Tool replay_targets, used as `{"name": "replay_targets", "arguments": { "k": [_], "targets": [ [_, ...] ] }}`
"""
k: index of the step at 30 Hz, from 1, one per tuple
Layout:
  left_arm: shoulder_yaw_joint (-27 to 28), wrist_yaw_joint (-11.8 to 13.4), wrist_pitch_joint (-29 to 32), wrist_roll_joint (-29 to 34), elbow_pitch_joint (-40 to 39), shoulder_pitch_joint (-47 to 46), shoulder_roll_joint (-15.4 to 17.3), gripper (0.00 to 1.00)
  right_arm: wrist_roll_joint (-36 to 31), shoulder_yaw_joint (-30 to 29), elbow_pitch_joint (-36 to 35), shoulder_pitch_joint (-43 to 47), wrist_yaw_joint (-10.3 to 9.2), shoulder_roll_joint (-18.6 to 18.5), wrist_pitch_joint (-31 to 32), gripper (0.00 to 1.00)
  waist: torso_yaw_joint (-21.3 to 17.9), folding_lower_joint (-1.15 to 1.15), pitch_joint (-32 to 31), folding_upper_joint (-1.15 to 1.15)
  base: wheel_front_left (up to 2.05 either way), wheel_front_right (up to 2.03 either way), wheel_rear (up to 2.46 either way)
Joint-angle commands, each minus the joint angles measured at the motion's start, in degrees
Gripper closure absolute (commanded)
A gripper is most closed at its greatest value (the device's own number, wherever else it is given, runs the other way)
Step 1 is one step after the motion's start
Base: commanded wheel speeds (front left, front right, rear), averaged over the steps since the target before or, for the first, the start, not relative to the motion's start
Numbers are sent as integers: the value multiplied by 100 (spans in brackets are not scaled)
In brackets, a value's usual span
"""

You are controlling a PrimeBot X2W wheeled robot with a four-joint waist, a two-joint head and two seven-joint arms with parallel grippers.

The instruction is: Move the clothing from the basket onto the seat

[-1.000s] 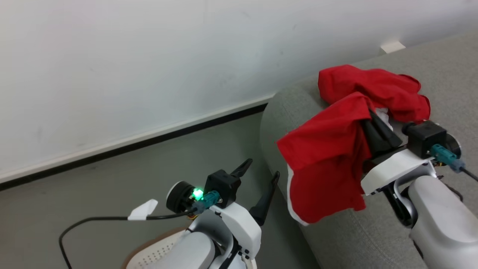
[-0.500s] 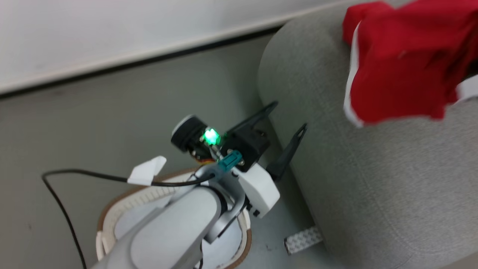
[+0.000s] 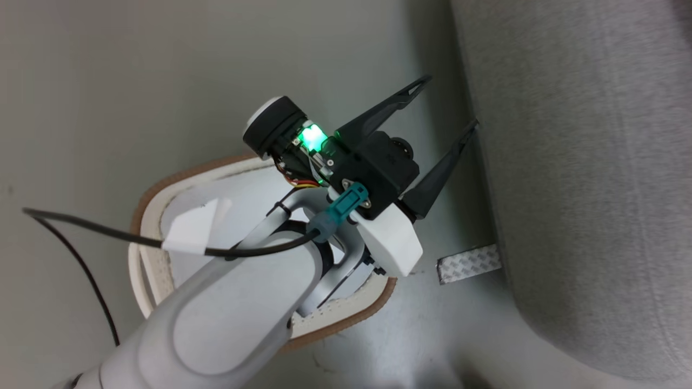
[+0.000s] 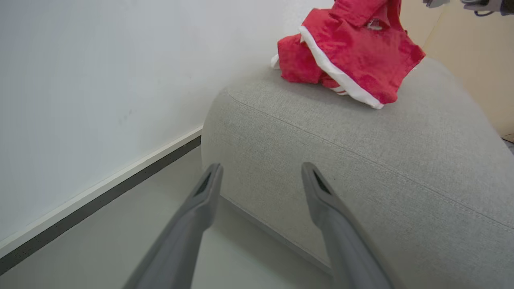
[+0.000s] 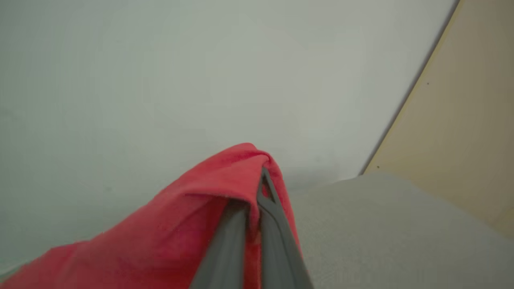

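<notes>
The left end effector (image 3: 451, 101) has two long black fingers (image 3: 370, 115) on a black block (image 3: 381, 167), a green light (image 3: 311, 135) at its nine o'clock, a teal plug (image 3: 343, 208) at six feeding a black cable (image 3: 92, 227) with a white tag (image 3: 192, 232), a white cover (image 3: 394, 246) and a pale grey forearm (image 3: 232, 319).

- The left arm (image 3: 232, 319) is covering most of the basket (image 3: 141, 216), so much of its inside is going unseen in the head view.
- The bottom edge is cutting that arm off, and the cable (image 3: 81, 229) is looping back just inside the left edge.
- The seat (image 3: 567, 162) is spilling off the top and right edges, blurring towards the upper corner.
- Left wrist view: the top edge is slicing through the clothing (image 4: 353, 52), and a dark part (image 4: 482, 5) in the corner is too clipped to identify.
- Right wrist view: the clothing is draping over the right gripper (image 5: 257, 192), hiding one fingertip, and running off the bottom and left edges; everything is looking soft.
</notes>
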Motion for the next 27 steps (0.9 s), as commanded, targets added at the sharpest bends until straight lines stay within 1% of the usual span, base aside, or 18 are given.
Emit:
{"name": "replay_targets", "arguments": {
  "k": [1,3,5,6,7,8,9,12,16,19,21,24,27],
  "targets": [
    [13,15,-46,76,-42,-27,48,0,-90,-121,117,-19,-14,-20,-77,100,254,-2,328,0,0,0,0],
    [24,31,-74,70,-37,7,83,0,-226,-400,465,88,-13,101,-165,100,283,-2,366,0,0,0,0],
    [38,56,-101,46,-16,62,106,0,-417,-561,765,184,-14,239,-249,100,289,-2,352,0,0,0,0],
    [48,74,-118,24,-3,92,123,0,-508,-603,874,211,-14,290,-301,92,287,-2,327,0,0,0,0],
    [59,91,-123,6,5,109,135,0,-562,-646,954,220,-14,315,-356,62,284,-2,297,0,0,0,0],
    [83,105,-144,-18,11,112,137,0,-623,-715,999,226,-14,326,-411,8,283,-2,266,0,0,0,0],
    [118,149,-169,-39,18,123,146,0,-674,-771,1051,255,-14,381,-451,0,279,-2,227,0,0,0,0],
    [260,267,-314,-97,60,232,201,0,-821,-632,1063,406,-14,592,-506,0,244,-2,25,0,0,0,0],
    [474,455,-559,-230,168,436,285,0,-777,-294,669,710,-14,715,-541,0,193,-2,-378,0,0,0,0],
    [695,562,-810,-444,309,663,340,0,-742,-36,20,1124,-14,879,-546,0,184,-2,-753,0,0,0,0],
    [799,589,-957,-545,444,851,410,0,-719,113,-470,1498,-14,985,-546,0,200,-2,-1042,0,0,0,0],
    [934,639,-1250,-749,719,1178,478,0,-689,419,-1117,2110,-14,1187,-536,0,242,-2,-1589,0,0,0,0],
    [1044,698,-1530,-893,1024,1547,529,0,-646,703,-1610,2686,-14,1368,-537,0,293,-2,-2136,0,0,0,0]
  ]
}}
